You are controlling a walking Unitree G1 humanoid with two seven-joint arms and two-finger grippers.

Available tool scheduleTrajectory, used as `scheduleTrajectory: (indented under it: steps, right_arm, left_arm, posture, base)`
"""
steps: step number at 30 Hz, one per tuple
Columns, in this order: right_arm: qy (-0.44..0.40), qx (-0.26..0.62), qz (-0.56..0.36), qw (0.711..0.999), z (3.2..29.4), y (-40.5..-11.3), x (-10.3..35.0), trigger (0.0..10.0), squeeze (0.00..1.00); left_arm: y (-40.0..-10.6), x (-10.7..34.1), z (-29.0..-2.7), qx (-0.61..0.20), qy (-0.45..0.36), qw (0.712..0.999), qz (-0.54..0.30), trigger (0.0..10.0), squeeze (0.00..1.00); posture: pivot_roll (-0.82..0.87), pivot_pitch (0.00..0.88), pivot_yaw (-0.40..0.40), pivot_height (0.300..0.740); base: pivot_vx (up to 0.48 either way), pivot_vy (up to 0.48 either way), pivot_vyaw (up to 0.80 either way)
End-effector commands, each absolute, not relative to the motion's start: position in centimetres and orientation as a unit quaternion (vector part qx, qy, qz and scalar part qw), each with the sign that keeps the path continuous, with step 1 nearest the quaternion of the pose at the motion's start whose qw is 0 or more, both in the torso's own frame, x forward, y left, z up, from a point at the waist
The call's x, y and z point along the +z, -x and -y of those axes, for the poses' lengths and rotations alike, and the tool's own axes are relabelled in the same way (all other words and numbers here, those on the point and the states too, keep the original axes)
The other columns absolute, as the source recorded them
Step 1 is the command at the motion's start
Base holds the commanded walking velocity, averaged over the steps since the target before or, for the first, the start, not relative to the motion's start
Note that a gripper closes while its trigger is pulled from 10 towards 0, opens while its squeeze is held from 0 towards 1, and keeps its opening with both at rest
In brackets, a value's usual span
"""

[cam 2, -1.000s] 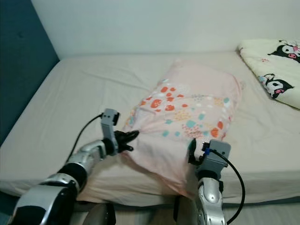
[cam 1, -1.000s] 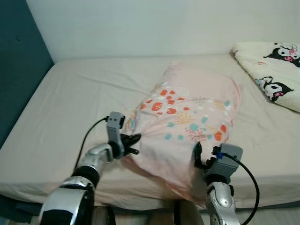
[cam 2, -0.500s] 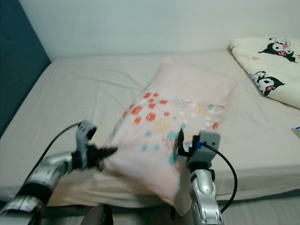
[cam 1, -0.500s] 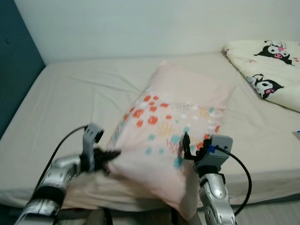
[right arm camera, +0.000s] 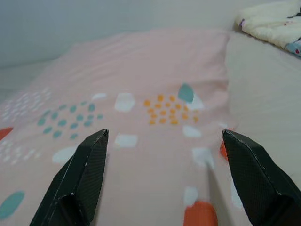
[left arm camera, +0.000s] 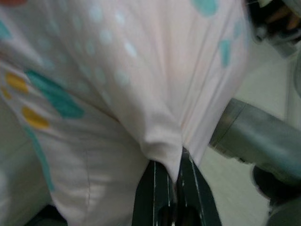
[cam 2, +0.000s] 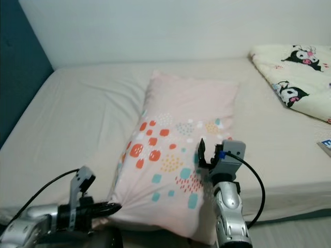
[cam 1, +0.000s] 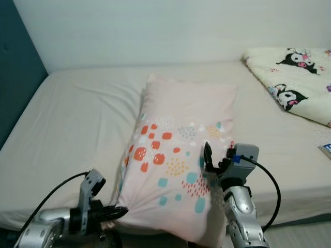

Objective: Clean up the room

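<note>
My left hand (cam 1: 118, 211) is clamped on the near left corner of the pink pillow (cam 1: 178, 155), its 2 black fingers (left arm camera: 155, 193) pinching a fold of the case so tightly that the cloth bunches into creases running away from the tips. In the left wrist view the picture is soft with blur, and past the pinched cloth I can make out a grey metal limb (left arm camera: 263, 141) whose exact part I cannot tell.

The pillow lies lengthwise on the bed (cam 1: 77, 119), its far end plain pink and its near half printed with red, orange and teal spots. Its near edge hangs at the front side of the mattress and is mostly in view just above the lower border of the head views.

My right hand (cam 1: 214, 161) stands at the pillow's near right side with its fingers (right arm camera: 84, 169) spread wide apart, gripping nothing; the wrist view looks along the top of the pillow between them. Whether the fingertips touch the cloth I cannot tell.

A cream blanket (cam 1: 289, 82) with black-and-white cartoon figures lies at the far right of the bed, cut off by the frame. A dark teal panel (cam 1: 15, 77) borders the bed on the left.
</note>
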State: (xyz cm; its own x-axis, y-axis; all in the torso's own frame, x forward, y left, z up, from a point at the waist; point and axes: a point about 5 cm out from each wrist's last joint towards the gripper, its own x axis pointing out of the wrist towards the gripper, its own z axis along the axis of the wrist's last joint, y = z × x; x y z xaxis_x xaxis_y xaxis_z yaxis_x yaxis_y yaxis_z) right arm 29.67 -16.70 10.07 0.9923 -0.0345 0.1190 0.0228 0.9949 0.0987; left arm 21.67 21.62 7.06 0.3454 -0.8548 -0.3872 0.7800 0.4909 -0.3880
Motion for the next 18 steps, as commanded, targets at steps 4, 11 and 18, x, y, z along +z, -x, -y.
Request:
scheduleTrajectory:
  steps: [4, 11, 18]
  right_arm:
    - [-0.058, -0.012, 0.043, 0.997, 16.5, -29.7, 9.3, 10.0, 0.00]
    - [-0.059, -0.013, 0.041, 0.997, 16.6, -29.8, 9.3, 10.0, 0.00]
    - [-0.057, -0.015, 0.032, 0.998, 16.8, -29.6, 8.9, 10.0, 0.00]
  left_arm:
    - [-19.2, 8.2, -21.7, -0.543, 0.100, 0.772, -0.316, 0.0, 0.00]
    - [-16.0, 8.5, -19.5, -0.588, 0.132, 0.719, -0.347, 0.0, 0.00]
    - [-16.4, 8.1, -19.3, -0.535, 0.097, 0.774, -0.325, 0.1, 0.00]
  posture:
    - [0.02, 0.081, -0.047, 0.588]
    - [0.01, 0.078, -0.040, 0.588]
    - [0.02, 0.084, -0.060, 0.588]
  base:
    - [0.000, 0.000, 0.00]
    - [0.000, 0.000, 0.00]
    - [0.000, 0.000, 0.00]
